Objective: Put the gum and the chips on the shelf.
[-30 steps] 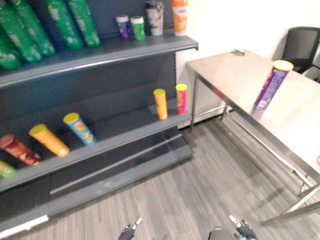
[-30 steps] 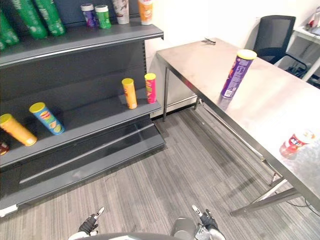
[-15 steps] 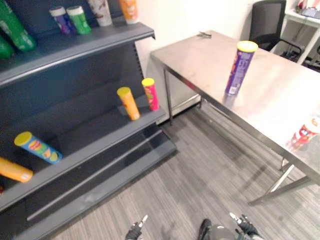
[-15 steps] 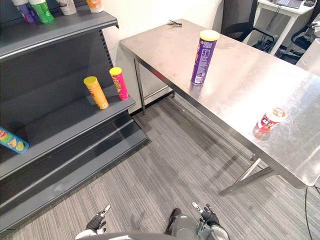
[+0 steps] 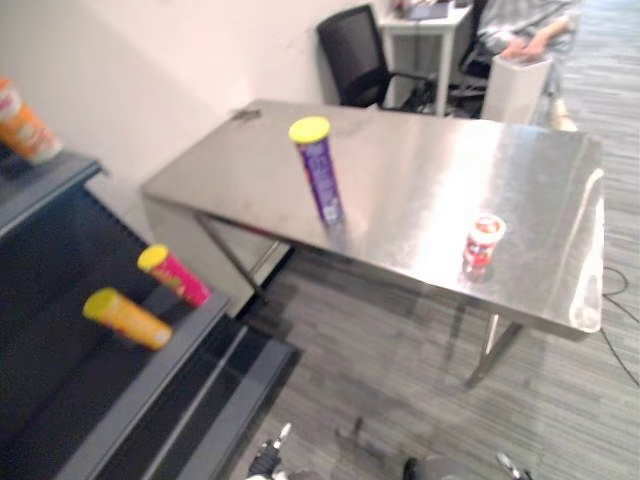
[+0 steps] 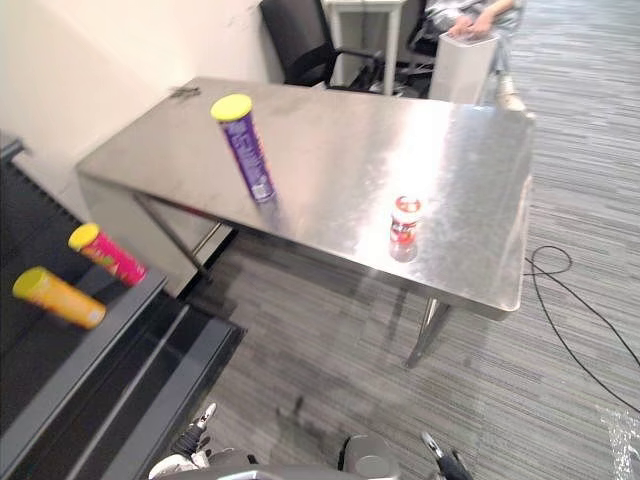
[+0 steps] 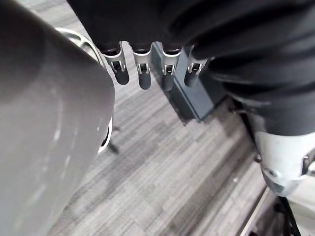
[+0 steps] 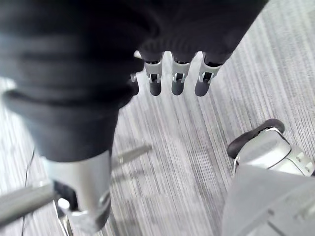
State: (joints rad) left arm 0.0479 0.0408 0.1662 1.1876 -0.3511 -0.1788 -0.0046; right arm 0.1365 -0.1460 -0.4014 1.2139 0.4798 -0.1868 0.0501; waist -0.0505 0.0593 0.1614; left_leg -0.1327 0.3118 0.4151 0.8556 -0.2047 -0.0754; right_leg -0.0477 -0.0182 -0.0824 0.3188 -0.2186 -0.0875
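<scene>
Nearest, both hands hang low over the grey striped floor. The left hand has its fingers straight and loose, holding nothing; the right hand is the same, fingers relaxed and empty. To the robot's left is the dark shelf, where an orange can and a pink can with yellow lids lean side by side. Ahead stands the steel table. The gum, a small red-and-white tub, stands upright near the table's front edge. The chips, a tall purple tube with a yellow lid, stand upright further in and to the left, well apart from the gum. Beyond the table are a black chair and a seated person
</scene>
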